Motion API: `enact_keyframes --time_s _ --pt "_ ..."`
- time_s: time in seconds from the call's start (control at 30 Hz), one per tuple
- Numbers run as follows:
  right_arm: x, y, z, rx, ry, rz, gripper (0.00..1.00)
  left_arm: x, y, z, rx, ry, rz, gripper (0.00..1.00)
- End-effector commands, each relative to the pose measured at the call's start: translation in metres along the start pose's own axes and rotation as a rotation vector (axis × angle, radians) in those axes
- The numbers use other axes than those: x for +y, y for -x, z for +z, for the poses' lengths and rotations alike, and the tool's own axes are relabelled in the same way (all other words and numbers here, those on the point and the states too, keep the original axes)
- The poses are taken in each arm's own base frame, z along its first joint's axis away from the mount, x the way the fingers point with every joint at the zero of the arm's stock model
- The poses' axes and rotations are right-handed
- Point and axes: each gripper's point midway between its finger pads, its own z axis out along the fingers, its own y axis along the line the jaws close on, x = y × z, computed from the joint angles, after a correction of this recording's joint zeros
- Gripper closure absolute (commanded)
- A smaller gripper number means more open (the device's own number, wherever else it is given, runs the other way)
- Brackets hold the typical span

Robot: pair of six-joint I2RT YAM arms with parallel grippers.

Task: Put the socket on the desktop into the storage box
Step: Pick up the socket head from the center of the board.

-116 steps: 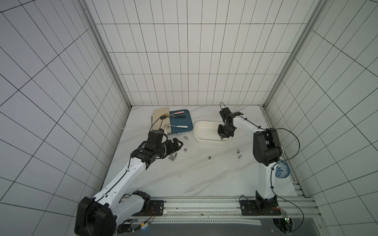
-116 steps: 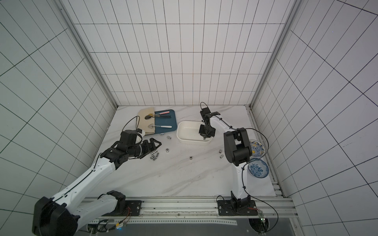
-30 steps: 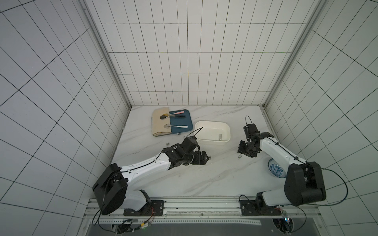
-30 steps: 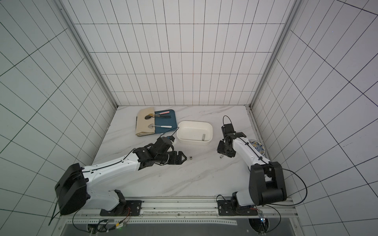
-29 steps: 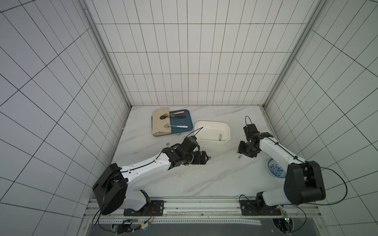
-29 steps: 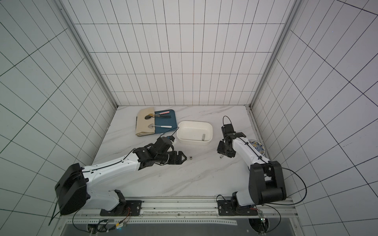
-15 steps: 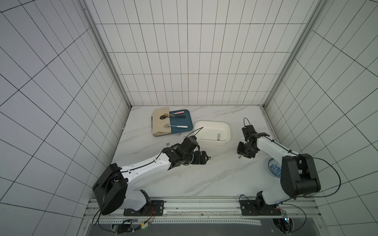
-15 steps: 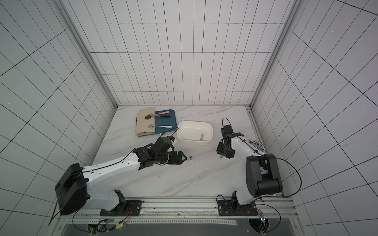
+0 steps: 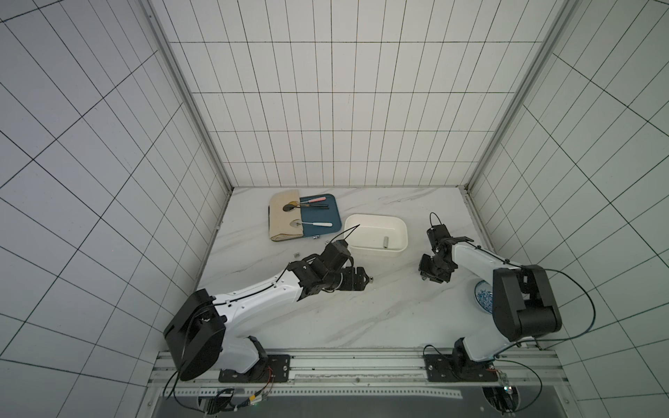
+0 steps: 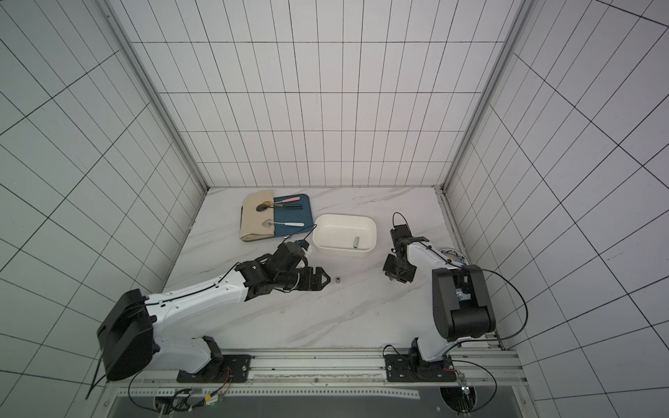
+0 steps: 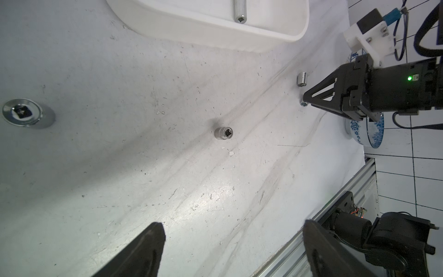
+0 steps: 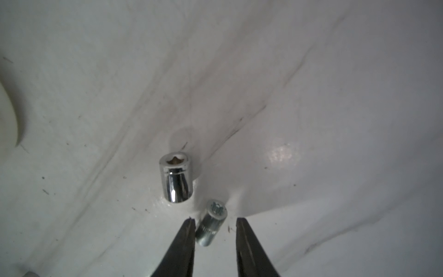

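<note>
Narrowly parted, right fingers straddle the small socket unclamped; left fingers gape wide, empty.

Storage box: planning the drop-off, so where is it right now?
In both top views the storage box sits toward the table's far side, near the middle, just right of the dark-blue tray.

plate half hidden by right arm, storage box cut by edge
</note>
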Motion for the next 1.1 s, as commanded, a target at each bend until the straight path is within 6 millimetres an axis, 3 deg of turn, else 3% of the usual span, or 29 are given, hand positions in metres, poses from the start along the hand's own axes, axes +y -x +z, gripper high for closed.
enact_keyframes --time_s 0.0,0.5,0.73,0.9,1.07 --pt "-0.009 -0.008 0.01 0.034 -0.021 0.023 0.68 -0.006 0.01 -0.005 -0.039 -0.01 0.01 0.07" --pt "-0.007 -0.012 0.008 0.041 0.001 0.018 0.8 -0.003 0.01 -0.007 -0.047 -0.008 -0.004 0.07" --pt "-0.002 -0.006 -0.018 -0.014 0.024 -0.005 0.8 0.014 0.018 -0.014 -0.076 0.016 -0.06 0.07" --pt "0.013 0.002 -0.044 -0.059 0.05 -0.039 0.8 0.03 0.03 -0.027 -0.114 0.039 -0.097 0.07" --pt "0.029 0.014 -0.057 -0.085 0.076 -0.064 0.8 0.047 0.04 -0.041 -0.149 0.079 -0.125 0.07"
